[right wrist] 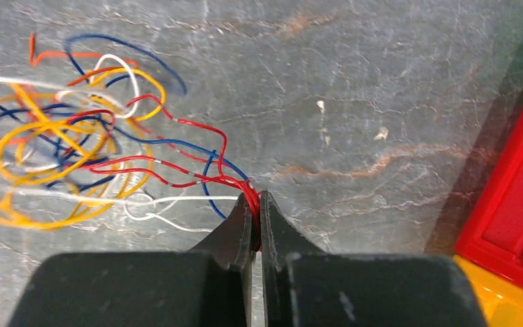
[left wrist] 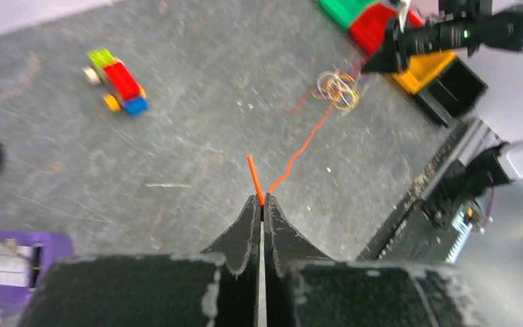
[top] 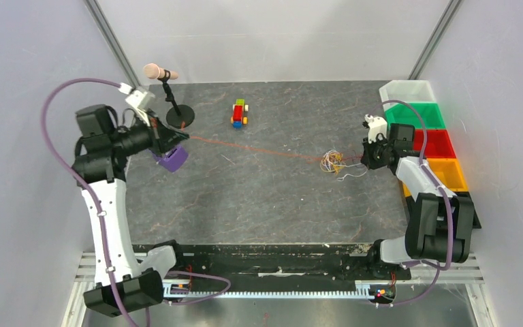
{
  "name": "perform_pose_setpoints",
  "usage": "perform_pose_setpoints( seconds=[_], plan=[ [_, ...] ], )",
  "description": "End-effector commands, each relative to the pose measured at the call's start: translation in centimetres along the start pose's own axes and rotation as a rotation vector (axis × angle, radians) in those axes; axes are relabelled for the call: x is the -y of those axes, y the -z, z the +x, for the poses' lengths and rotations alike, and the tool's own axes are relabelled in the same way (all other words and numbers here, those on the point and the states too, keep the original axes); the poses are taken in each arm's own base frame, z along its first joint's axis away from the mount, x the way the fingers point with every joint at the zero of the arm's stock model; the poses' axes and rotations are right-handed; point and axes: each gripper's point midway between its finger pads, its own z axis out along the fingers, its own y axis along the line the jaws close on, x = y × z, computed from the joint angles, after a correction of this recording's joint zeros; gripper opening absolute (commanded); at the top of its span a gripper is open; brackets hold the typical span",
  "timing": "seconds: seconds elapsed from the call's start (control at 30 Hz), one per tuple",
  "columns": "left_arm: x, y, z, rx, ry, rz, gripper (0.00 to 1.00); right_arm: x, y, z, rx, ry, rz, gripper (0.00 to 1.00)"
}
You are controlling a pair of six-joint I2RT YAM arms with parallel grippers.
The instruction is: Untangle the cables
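Pinching an orange cable [left wrist: 306, 142] tight in the left pincer [left wrist: 263, 199]. Clamping red cables [right wrist: 240, 184] from the tangle [right wrist: 48, 153] in the right pincer [right wrist: 257, 199].

Probably a robotics lab cell, white enclosure walls [top: 272, 41], grey stone-look tabletop [top: 265, 204], left arm [top: 109, 218], right arm [top: 415, 178], coloured bins [top: 423, 116]

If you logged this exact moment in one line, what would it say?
left gripper: shut on orange cable | right gripper: shut on red cable | cable bundle: tangled, beside right gripper
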Motion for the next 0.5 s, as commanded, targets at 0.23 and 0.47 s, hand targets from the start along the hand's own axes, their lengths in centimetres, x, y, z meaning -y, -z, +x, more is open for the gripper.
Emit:
perform_pose_setpoints(
  seconds=[0.23, 0.47],
  plan=[
    [0.1, 5.9, -14.4, 0.37, 0.006, -0.02, 0.02, 1.2, -0.7, -0.1, 0.032, 0.084, -0.001, 0.0],
    [0.1, 8.8, -22.0, 0.529, -0.015, -0.023, 0.02, 0.9, -1.2, 2.6, -0.027, 0.127, -0.013, 0.0]
  ],
)
